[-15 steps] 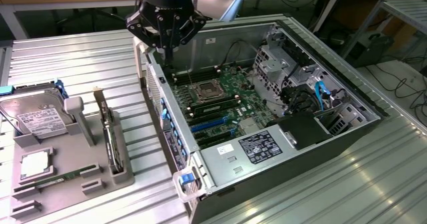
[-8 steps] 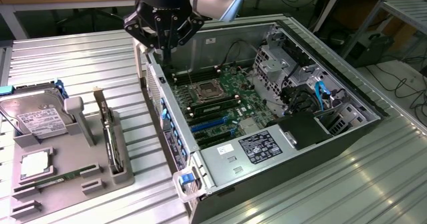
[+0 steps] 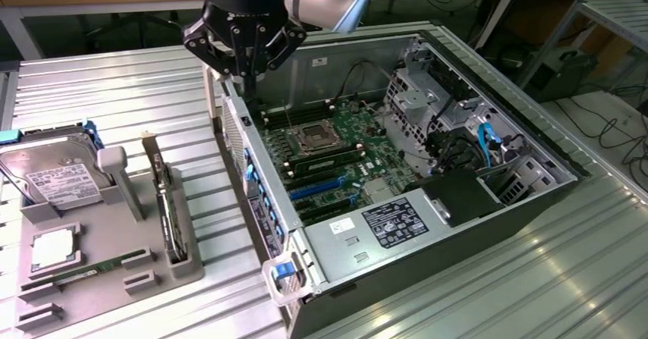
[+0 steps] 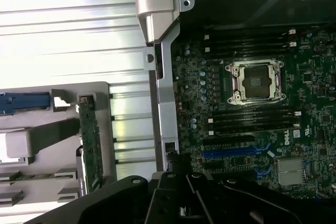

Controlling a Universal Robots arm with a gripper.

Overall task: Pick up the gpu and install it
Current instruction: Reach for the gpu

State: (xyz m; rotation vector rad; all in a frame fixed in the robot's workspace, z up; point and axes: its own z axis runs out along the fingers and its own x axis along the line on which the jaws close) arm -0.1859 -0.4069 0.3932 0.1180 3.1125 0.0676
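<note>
The gpu (image 3: 167, 202) stands on its edge in a slot of the grey holder tray (image 3: 102, 225), at the exterior view's left; its green board edge (image 4: 89, 145) also appears in the wrist view. My gripper (image 3: 240, 77) hangs just above the far end of the left wall of the open computer case (image 3: 303, 225), well away from the gpu. Its fingers are shut with nothing between them. The gripper's black body (image 4: 194, 198) shows in the wrist view, above the case wall. Blue card slots (image 3: 319, 187) lie free on the motherboard (image 3: 335, 157).
The tray also carries a hard drive (image 3: 51, 176), a processor chip (image 3: 53, 248) and a narrow memory stick (image 3: 86, 272). Inside the case are an empty processor socket (image 4: 255, 81), a power supply (image 3: 390, 225) and drive cages (image 3: 435, 96). Everything rests on a ribbed metal table (image 3: 152, 89).
</note>
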